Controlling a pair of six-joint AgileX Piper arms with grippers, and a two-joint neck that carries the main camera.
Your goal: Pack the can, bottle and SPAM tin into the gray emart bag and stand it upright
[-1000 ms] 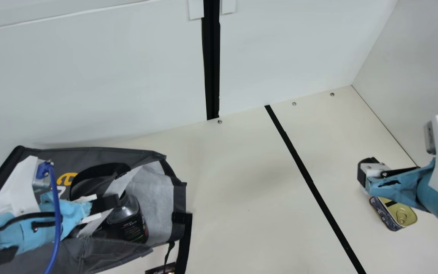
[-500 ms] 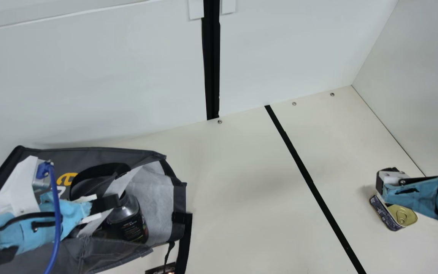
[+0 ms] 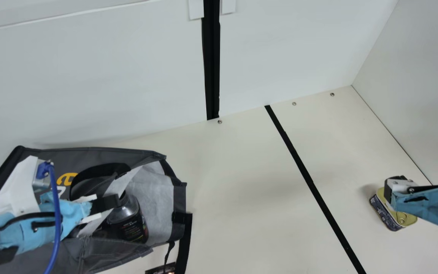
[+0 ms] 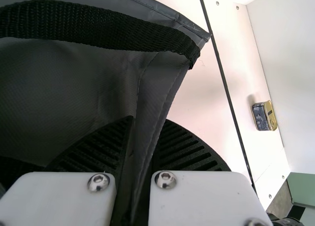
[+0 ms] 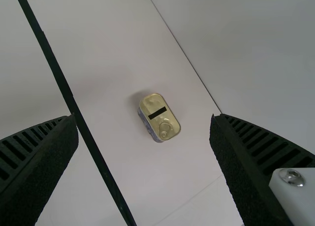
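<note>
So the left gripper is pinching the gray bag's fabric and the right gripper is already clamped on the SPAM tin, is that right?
Not quite: the right gripper isn't clamped on the SPAM tin; the right wrist view shows its fingers open above it. The left gripper is pinching the gray bag's fabric.

Shines nearly white on the table (image 4: 206, 100) in the left wrist view; looks dimmer, softly shadowed, in the right.
</note>
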